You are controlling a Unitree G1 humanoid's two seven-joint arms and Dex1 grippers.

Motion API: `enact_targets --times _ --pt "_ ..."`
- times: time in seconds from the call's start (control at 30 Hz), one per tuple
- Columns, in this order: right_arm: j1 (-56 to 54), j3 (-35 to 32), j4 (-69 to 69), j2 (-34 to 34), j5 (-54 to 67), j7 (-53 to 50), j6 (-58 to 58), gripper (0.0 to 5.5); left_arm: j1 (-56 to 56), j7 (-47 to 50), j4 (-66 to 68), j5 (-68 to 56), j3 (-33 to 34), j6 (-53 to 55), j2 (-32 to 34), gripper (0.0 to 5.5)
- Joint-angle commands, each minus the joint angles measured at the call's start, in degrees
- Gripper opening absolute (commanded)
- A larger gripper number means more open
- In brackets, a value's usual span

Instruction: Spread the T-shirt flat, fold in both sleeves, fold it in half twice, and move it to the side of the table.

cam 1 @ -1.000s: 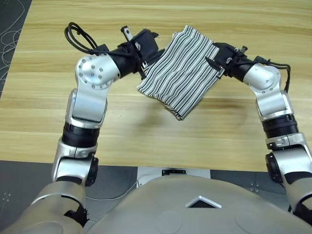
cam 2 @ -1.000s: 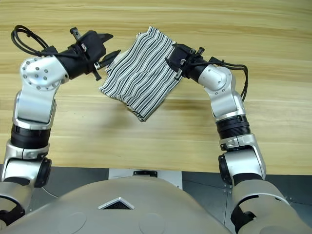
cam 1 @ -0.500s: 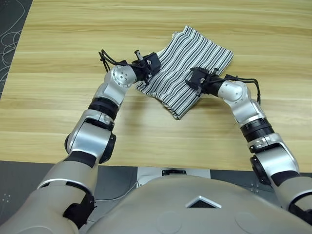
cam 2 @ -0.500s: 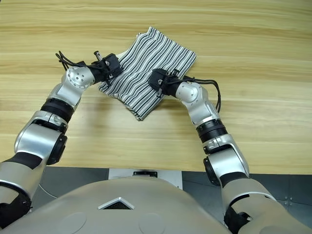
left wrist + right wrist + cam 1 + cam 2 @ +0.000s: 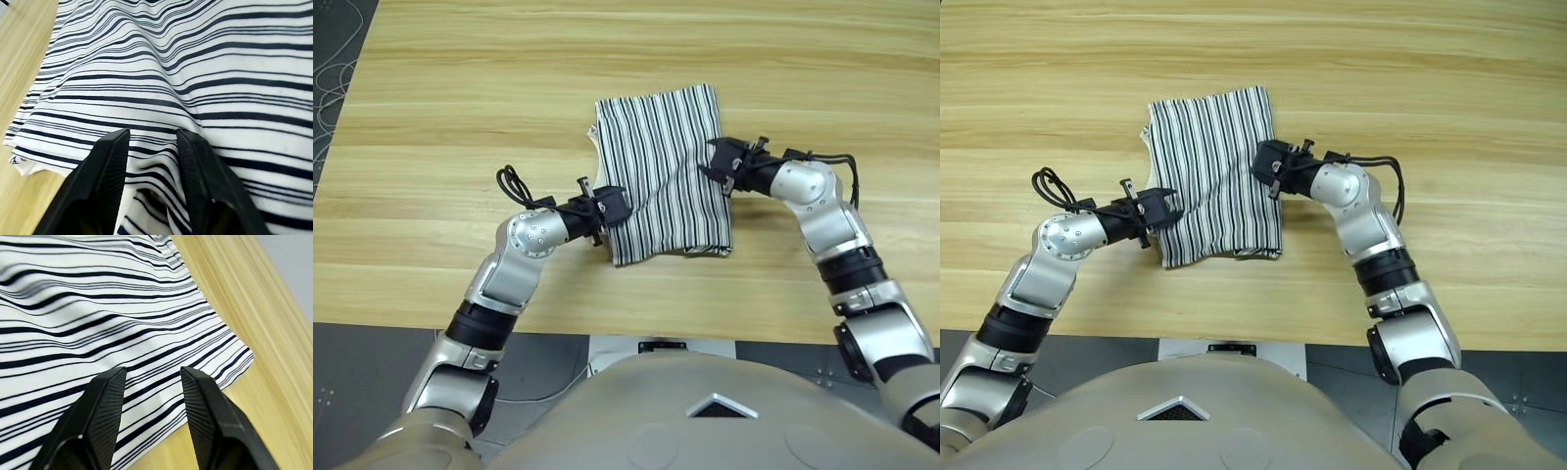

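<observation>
Left to right, then: the left hand (image 5: 610,208) lies low over the wooden worktop (image 5: 460,98), at the T-shirt's (image 5: 666,166) corner nearest the front edge on the left side. Its two dark fingers (image 5: 115,161) stand a narrow gap apart, and a raised ridge of striped cloth lies loose between them. The T-shirt, folded into a rough rectangle with black and white stripes, lies about midway along the worktop and somewhat nearer the front edge than the far one. Its near edge is slightly rumpled. The right hand (image 5: 722,166) sits at the shirt's right side edge, about halfway along it. Its fingers (image 5: 110,396) are narrowly parted over flat cloth, beside bare wood.
</observation>
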Motion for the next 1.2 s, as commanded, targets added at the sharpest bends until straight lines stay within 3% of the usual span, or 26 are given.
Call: enact_targets --times 0.03,0.37,0.83,1.2 --pt "10.0 0.1 -12.4 -4.0 1.5 3.6 5.5 2.05 0.9 -1.5 -2.1 1.1 -1.1 3.4 1.4 1.79" --pt "21.4 2.3 -22.6 -6.2 1.4 3.7 10.6 2.05 -1.0 -2.5 -2.4 1.1 -0.2 4.6 3.2 1.79" --pt "18.0 2.8 -20.2 -6.2 0.6 3.1 10.2 2.05 9.3 -5.4 -15.2 -4.0 4.9 10.4 8.6 1.79" --pt "17.9 1.9 -24.0 -7.5 5.9 6.2 4.4 2.05 5.0 -6.6 -17.7 -9.1 8.1 14.1 8.4 1.79"
